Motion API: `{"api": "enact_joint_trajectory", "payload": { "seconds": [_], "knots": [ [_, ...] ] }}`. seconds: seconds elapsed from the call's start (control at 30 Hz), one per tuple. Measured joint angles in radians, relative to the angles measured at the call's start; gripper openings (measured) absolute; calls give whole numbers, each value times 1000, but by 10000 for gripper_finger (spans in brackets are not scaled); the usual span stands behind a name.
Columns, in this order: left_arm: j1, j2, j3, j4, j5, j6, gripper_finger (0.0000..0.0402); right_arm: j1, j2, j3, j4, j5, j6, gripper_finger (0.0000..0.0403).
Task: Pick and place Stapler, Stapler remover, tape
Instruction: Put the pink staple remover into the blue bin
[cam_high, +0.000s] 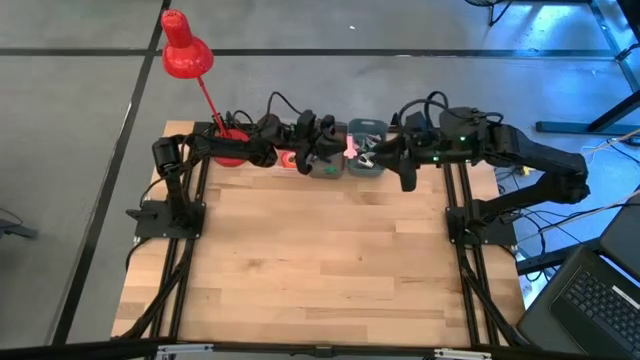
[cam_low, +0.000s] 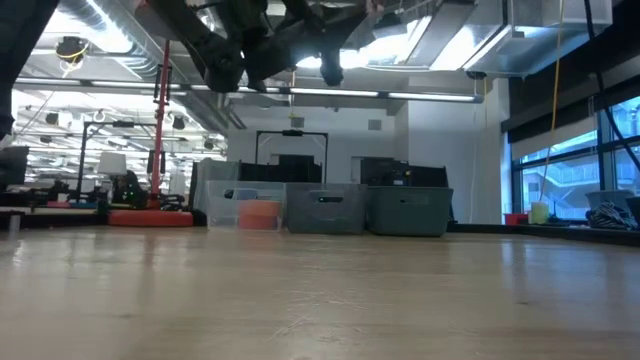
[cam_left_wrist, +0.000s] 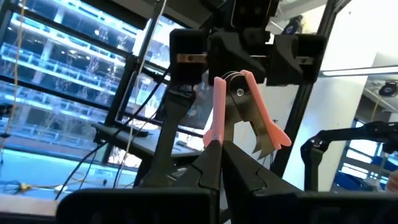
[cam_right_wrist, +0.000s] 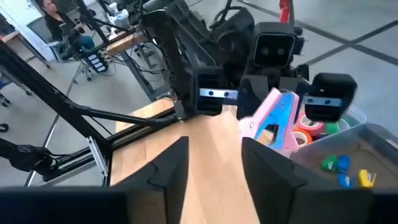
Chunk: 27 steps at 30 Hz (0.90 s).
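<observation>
A pink staple remover with grey metal claws is in my left gripper, which is shut on it above the bins at the table's far edge. My right gripper is open and faces it from the table's right, a short way off and touching nothing. Red-orange and green tape rolls lie in a clear bin to the left of the remover. I cannot pick out a stapler in any view. My left gripper pinches the staple remover between its two fingers by the end of one pink handle. The fingers come roughly level from the table's left. The remover is lifted clear over the bins, and its claws and other handle stick out past the fingertips.
A row of bins stands along the far edge: one clear and two grey. One bin holds tiny blue and yellow blocks. A red desk lamp stands at the far left corner. Bare wood fills the near part.
</observation>
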Motion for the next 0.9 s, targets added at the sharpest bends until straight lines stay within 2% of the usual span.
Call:
{"api": "enact_joint_trajectory", "payload": {
  "seconds": [0.2,0.53,0.9],
  "knots": [
    [-1,0,29,3,8,-1,1,-9,42,0,31,-22,0,174],
    [-5,0,114,-138,53,57,1,-33,88,0,68,-67,-6,162],
    [-13,0,120,-135,98,41,1,-57,88,0,49,-49,-40,162]
  ]
}}
